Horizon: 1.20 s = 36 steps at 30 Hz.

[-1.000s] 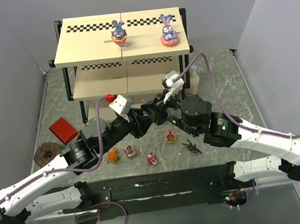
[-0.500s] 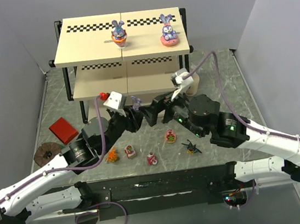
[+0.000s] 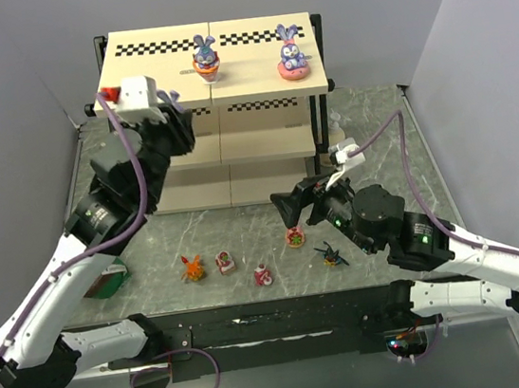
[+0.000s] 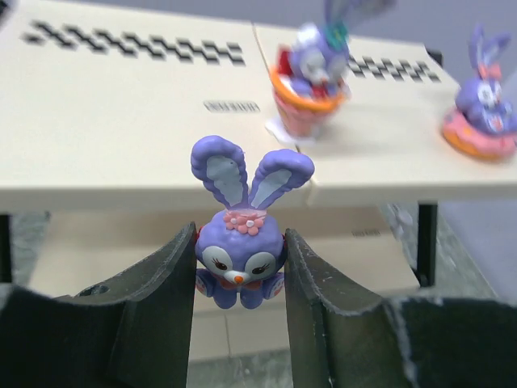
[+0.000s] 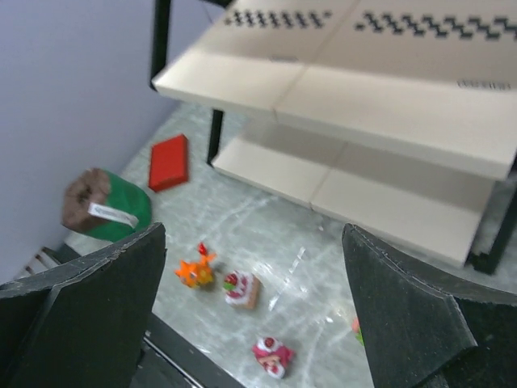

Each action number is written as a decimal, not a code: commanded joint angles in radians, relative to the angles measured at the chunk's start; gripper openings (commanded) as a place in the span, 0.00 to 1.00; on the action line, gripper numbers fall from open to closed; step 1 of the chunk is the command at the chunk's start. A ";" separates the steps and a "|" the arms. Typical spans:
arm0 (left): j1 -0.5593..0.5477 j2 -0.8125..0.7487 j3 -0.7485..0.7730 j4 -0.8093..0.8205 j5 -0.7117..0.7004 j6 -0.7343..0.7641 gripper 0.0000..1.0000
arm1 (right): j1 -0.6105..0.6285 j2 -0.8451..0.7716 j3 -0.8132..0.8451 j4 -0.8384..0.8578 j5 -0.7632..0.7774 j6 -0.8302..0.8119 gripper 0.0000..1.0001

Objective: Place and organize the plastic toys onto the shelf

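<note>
A purple-blue bunny [image 4: 240, 252] hangs between my left gripper's [image 4: 240, 234] fingers, which are shut on it just in front of the shelf's [image 4: 121, 121] top board. From above, that gripper [image 3: 174, 127] is at the shelf's [image 3: 158, 73] top left. Two more bunnies [image 3: 205, 56] [image 3: 292, 54] stand on the top board. My right gripper [image 3: 292, 209] [image 5: 252, 234] hangs open and empty over the table. Below it lie an orange spiky toy [image 3: 193, 268] [image 5: 195, 271], three red-pink toys [image 3: 225, 262] [image 3: 263, 274] [image 3: 295, 237] and a dark winged one [image 3: 331, 255].
A red block [image 5: 169, 162] and a green, brown-topped object [image 5: 105, 208] [image 3: 106, 279] lie at the table's left. A cream pump bottle [image 3: 340, 135] stands beside the shelf's right legs. Grey walls close in on both sides.
The right gripper opened and drew back toward the right. My left arm rose from the middle of the table to the shelf's top left, carrying the bunny.
</note>
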 commanded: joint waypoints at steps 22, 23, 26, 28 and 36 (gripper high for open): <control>0.512 0.270 0.499 -0.191 0.370 0.123 0.01 | -0.027 -0.010 -0.049 -0.074 0.001 0.030 0.95; 0.520 0.271 0.491 -0.188 0.372 0.123 0.01 | -0.025 -0.005 -0.043 -0.077 0.001 0.032 0.95; 0.531 0.285 0.476 -0.178 0.378 0.124 0.01 | -0.025 0.016 -0.037 -0.081 -0.005 0.038 0.95; 0.534 0.293 0.468 -0.170 0.386 0.129 0.01 | -0.027 0.027 -0.037 -0.081 -0.008 0.039 0.95; 0.535 0.311 0.449 -0.164 0.363 0.129 0.01 | -0.028 0.048 -0.032 -0.084 -0.019 0.047 0.95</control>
